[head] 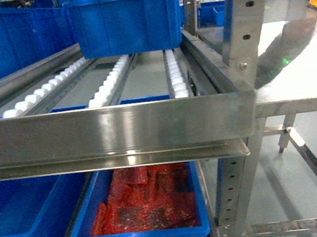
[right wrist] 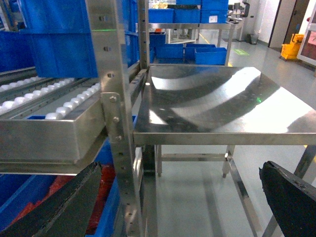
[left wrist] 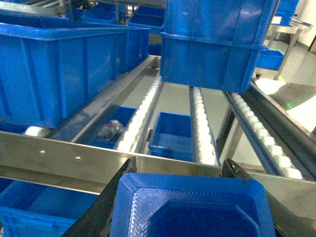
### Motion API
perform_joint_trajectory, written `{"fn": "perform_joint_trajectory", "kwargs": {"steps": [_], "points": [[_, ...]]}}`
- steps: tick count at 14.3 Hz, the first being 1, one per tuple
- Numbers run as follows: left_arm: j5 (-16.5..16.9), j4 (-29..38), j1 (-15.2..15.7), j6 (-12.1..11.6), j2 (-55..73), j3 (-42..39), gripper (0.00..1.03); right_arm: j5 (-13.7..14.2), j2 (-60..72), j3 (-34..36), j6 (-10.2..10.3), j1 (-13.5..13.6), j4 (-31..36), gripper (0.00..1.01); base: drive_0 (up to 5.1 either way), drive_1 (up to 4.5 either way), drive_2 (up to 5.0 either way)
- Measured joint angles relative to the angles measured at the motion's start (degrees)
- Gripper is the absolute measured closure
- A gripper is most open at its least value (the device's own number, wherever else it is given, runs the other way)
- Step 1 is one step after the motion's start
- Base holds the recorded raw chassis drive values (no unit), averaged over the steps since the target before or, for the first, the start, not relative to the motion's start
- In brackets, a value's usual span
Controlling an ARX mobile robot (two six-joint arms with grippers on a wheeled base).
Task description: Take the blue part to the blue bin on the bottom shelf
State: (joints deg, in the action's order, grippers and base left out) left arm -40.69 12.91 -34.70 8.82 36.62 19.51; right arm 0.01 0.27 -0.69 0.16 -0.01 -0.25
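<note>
Blue part is clamped between the 2 black fingers of the left gripper, filling the bottom of the left wrist view; it's a moulded tray-like piece, held just in front of the steel front rail of the roller level. Right gripper hangs empty, jaws wide apart, beside the small steel table

Step, as I read it: pick is done, we're in the carry-to-bin phase. The bottom shelf sits below the roller level. Head view shows 2 bins down there: a blue bin on the left that looks empty, and a second blue bin holding red parts. Likely target is the left one, but that's a guess

Next move calls for dropping the left arm under the front rail lip, lining up over the bin opening, then releasing. Rail overhang is the snag risk

Hard to make out:
- neither gripper shows in the head view
- part's lower half is cut off by the frame
- bottom shelf's own rail and rollers are hidden behind the bins
- a small dark object lies below the rollers in the left wrist view, can't identify it
</note>
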Motion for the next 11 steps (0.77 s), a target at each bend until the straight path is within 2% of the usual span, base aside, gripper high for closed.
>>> {"fn": "perform_joint_trajectory", "kwargs": {"steps": [11], "points": [[0.1,0.0,0.0,0.0,0.0,0.0,0.59,0.0,0.0,0.0,0.0,0.0,0.0,0.03,-4.9,2.47,2.5]]}}
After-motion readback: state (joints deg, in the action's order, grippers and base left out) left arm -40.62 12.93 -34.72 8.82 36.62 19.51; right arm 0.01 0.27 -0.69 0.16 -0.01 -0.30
